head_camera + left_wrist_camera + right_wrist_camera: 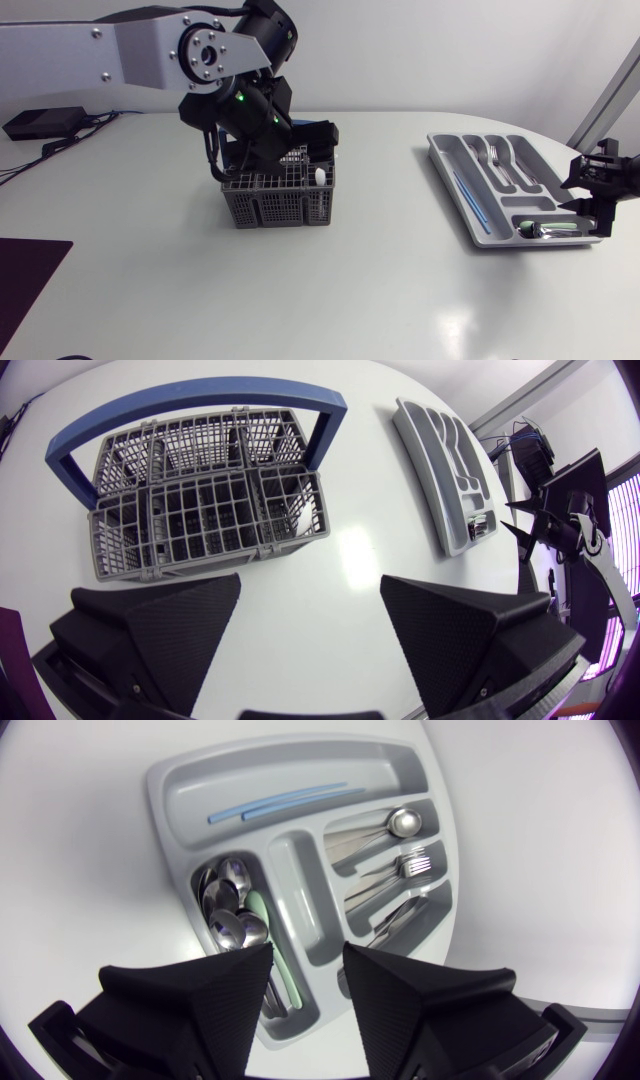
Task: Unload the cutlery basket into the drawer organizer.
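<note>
Basket (pixel 200 520) of grey mesh (blue handle (pixel 200 392))

Bright even light, glare on table (pixel 355 555)

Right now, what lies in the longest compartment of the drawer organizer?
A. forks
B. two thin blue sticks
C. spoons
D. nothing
B: in the right wrist view, two thin blue sticks lie alone, side by side, in the longest compartment of the drawer organizer.
</note>
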You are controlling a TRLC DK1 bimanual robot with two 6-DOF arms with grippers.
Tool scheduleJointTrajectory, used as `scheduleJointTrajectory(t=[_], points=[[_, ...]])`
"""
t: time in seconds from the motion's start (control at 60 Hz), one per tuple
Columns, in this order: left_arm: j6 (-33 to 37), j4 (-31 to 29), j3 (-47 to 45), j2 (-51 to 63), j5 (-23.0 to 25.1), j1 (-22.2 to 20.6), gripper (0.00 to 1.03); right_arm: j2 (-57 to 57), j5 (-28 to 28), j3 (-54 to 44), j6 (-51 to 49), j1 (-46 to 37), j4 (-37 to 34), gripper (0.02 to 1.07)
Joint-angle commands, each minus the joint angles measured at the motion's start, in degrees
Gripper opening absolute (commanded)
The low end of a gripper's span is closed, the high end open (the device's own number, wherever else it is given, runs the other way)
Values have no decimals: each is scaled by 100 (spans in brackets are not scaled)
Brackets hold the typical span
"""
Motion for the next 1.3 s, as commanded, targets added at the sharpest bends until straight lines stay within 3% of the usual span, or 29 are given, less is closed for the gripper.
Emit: scheduleJointTrajectory(t=[0.0,0.383,0.767,1.283], points=[[116,35,-38,64,-20,-39,98,-202,-163,-281,442,114,-217,69],[222,167,32,170,32,-30,98,-1538,-980,-1222,2191,922,-340,72],[354,220,76,275,217,31,98,-2039,-1552,-1450,4177,1380,-332,72],[960,132,296,530,375,119,98,-2918,-1569,-1986,5689,2882,-340,72]])
